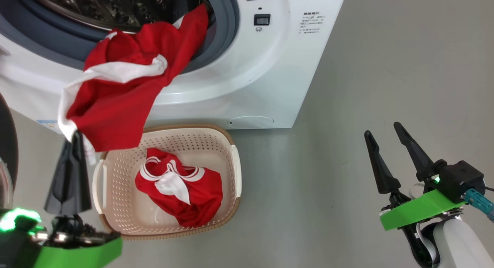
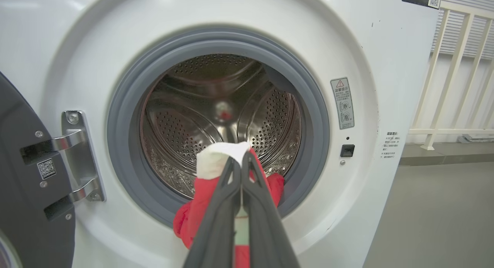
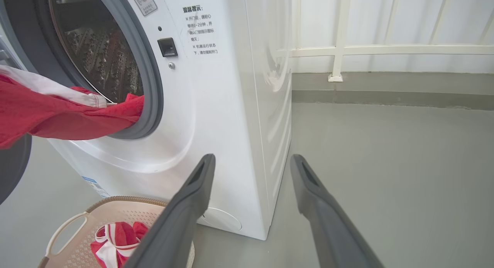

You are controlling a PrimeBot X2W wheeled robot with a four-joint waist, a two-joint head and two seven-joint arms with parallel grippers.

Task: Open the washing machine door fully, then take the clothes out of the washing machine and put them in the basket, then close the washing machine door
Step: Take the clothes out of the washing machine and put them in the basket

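Now our left gripper point(image 1: 76, 139) is pinched tight on the white-trimmed edge of a red garment point(image 1: 115, 102), its two dark fingers pressed together with the cloth between them. From that grip the garment stretches up and back to the washing machine point(image 1: 270, 67), where its far end lies over the grey door gasket point(image 1: 227, 29) at the drum mouth: partly out, not free. Under the draped cloth sits the basket point(image 1: 123, 175), on the floor close before the machine, with another red-and-white garment point(image 1: 181, 191) already in it. Our right gripper point(image 1: 382, 130) hovers wide and empty, well apart to the right. The washing machine door point(image 2: 23, 206) stands swung open at the left. We judge this the unloading step: next we must draw the cloth clear of the gasket, carry it over the basket and part the fingers there.
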